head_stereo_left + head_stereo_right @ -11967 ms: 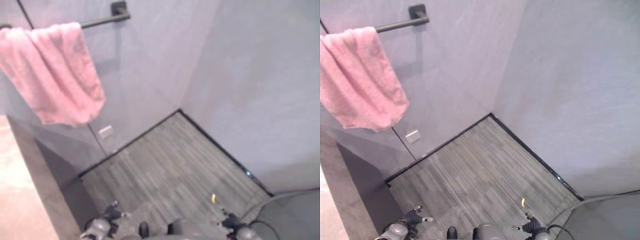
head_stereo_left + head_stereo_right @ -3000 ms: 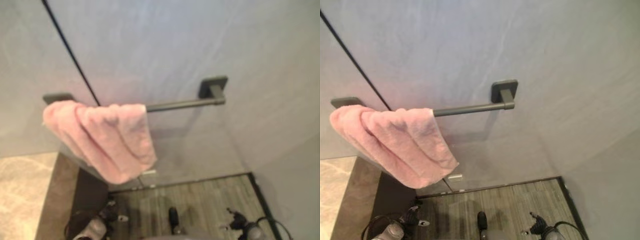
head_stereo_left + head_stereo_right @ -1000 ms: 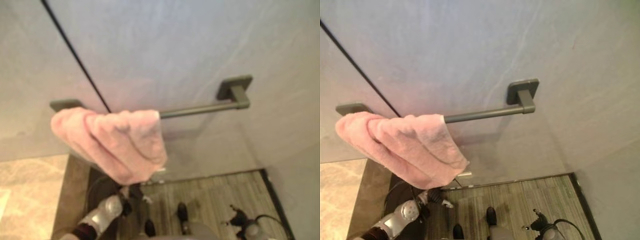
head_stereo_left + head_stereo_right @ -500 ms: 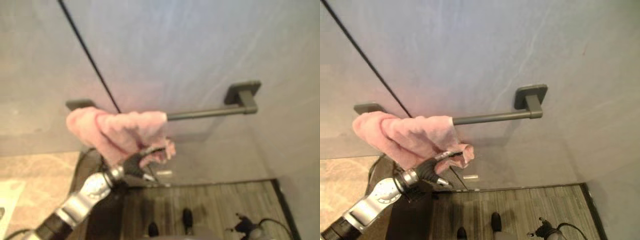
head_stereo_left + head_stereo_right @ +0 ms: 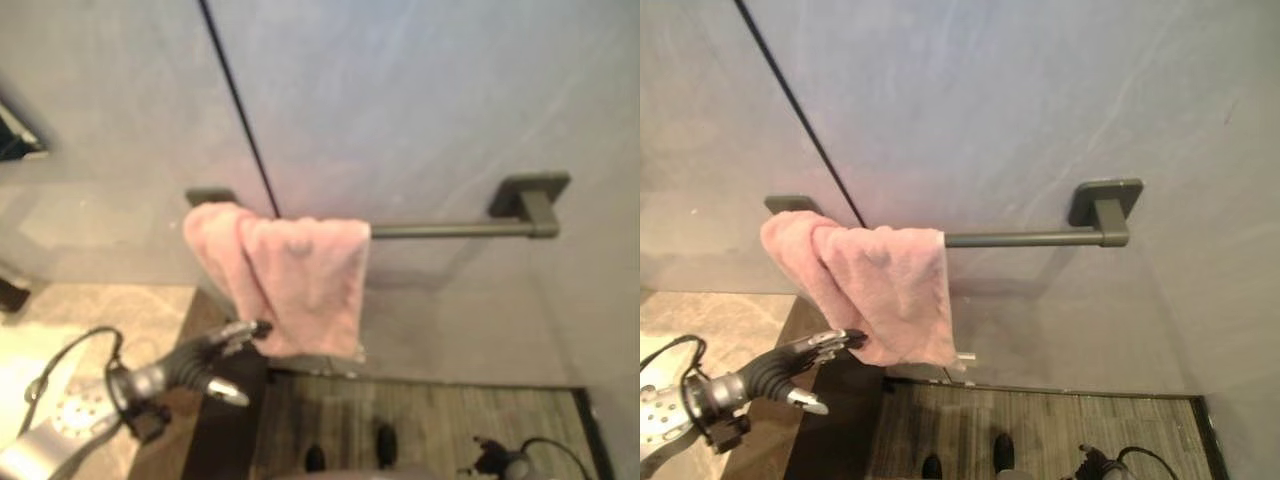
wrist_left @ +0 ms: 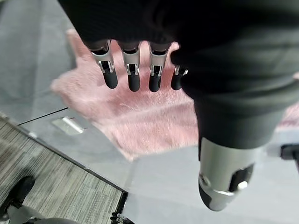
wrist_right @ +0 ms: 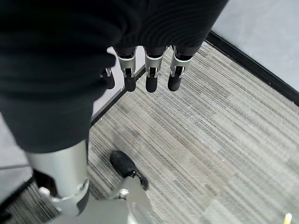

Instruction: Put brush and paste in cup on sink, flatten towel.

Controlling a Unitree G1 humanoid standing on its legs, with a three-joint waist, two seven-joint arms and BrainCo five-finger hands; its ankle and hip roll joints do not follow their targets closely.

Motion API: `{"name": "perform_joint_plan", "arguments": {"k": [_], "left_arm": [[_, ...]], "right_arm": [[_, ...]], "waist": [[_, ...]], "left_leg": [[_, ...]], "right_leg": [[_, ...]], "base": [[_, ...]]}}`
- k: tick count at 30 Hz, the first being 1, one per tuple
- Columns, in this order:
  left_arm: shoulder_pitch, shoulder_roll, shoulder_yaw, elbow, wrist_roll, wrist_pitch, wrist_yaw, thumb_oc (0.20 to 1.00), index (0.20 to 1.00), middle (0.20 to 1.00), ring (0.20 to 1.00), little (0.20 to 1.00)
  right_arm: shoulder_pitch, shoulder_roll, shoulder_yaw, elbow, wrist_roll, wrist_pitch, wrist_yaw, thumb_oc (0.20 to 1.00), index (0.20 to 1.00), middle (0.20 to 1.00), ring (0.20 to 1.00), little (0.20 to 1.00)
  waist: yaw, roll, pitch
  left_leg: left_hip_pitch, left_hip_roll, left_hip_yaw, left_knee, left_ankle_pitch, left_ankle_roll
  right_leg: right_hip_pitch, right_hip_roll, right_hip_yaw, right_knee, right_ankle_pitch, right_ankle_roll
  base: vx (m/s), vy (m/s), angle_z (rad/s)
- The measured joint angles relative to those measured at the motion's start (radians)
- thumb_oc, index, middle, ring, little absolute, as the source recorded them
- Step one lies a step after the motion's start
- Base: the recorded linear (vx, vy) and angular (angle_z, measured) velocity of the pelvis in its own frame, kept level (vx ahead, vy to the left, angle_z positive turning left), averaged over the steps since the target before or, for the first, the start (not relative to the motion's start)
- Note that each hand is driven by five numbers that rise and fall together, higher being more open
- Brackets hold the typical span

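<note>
the pink towel (image 5: pixel 880 290) hangs bunched at the rail (image 5: pixel 1025 239) end, just ahead of our left hand (image 5: pixel 790 372) fingers (image 6: pixel 122 65), held straight and holding nothing. soft and light, we'd pinch its lower edge to spread it.

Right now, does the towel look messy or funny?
Yes. The pink towel is bunched up at one end of the dark rail, with wrinkly folds and a slanted bottom edge. The left hand draws back from its lower corner.

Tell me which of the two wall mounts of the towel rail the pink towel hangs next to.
The robot's-left mount; the bunched pink towel hangs right beside it. The other mount has bare rail.
</note>
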State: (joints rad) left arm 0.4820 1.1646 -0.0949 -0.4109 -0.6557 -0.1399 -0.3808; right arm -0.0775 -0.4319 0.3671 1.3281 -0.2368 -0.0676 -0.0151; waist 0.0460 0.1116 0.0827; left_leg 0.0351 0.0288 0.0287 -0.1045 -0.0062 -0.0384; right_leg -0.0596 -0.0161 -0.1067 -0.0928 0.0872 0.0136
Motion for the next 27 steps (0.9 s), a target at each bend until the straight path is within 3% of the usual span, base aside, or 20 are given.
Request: {"name": "perform_joint_plan", "arguments": {"k": [2, 12, 27], "left_arm": [[0.06, -0.002, 0.09, 0.003, -0.009, -0.001, 0.003, 1.0, 1.0, 1.0, 1.0, 1.0], [0.079, -0.015, 0.2, 0.037, -0.013, -0.012, 0.034, 1.0, 1.0, 1.0, 1.0, 1.0], [0.031, -0.038, 0.168, 0.112, 0.007, -0.026, 0.079, 1.0, 1.0, 1.0, 1.0, 1.0]], "right_arm": [[0.004, -0.001, -0.002, -0.003, -0.001, -0.002, 0.005, 1.0, 1.0, 1.0, 1.0, 1.0], [0.01, -0.001, -0.011, -0.005, 0.013, -0.006, 0.005, 1.0, 1.0, 1.0, 1.0, 1.0], [0.061, -0.001, -0.012, -0.044, 0.052, -0.021, -0.002, 1.0, 1.0, 1.0, 1.0, 1.0]], "waist": [[0.008, -0.007, 0.005], [0.027, -0.016, 0.004], [0.013, -0.05, -0.021]], "left_leg": [[0.002, 0.0, -0.013, 0.0, 0.0, 0.0], [-0.001, -0.01, -0.063, 0.005, 0.004, 0.005], [-0.001, -0.015, -0.024, 0.005, 0.004, 0.006]], "right_leg": [[0.008, -0.002, -0.013, 0.0, -0.002, 0.001], [0.026, -0.015, -0.058, 0.001, -0.011, 0.007], [0.003, -0.017, -0.022, 0.001, -0.007, 0.01]], "base": [[-0.01, 0.031, 0.18], [0.0, 0.024, 0.15], [0.0, 0.02, -0.07]]}}
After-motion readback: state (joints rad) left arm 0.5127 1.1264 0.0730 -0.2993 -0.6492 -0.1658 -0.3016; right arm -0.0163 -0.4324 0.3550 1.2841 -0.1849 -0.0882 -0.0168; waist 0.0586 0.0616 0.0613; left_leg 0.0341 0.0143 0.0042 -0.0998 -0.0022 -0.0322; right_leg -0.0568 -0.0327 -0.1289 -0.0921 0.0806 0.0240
